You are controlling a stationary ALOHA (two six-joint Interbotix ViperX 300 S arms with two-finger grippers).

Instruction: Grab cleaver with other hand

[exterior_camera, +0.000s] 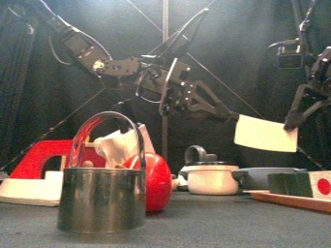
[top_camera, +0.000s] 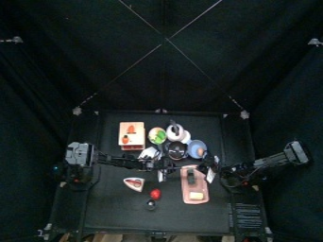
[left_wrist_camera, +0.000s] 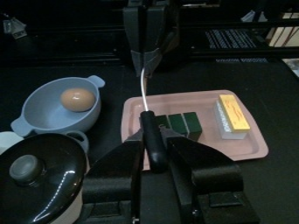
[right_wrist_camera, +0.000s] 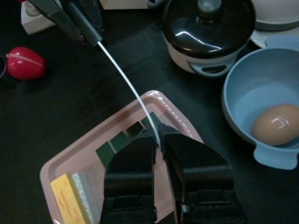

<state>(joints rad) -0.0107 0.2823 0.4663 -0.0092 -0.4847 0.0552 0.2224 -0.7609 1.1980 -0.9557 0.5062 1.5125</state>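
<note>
The cleaver hangs in the air above the table, its pale blade broadside to the front view. My left gripper is shut on its black handle. In the left wrist view the blade shows edge-on as a thin white line running to my right gripper. My right gripper is shut on the far end of the blade. My left gripper is at the other end. In the front view the left gripper is left of the blade and the right gripper at its right end.
Below the cleaver lies a pink tray with green blocks and a yellow block. Beside it stand a blue bowl holding an egg and a black-lidded pot. A metal cup and a red apple stand at the front.
</note>
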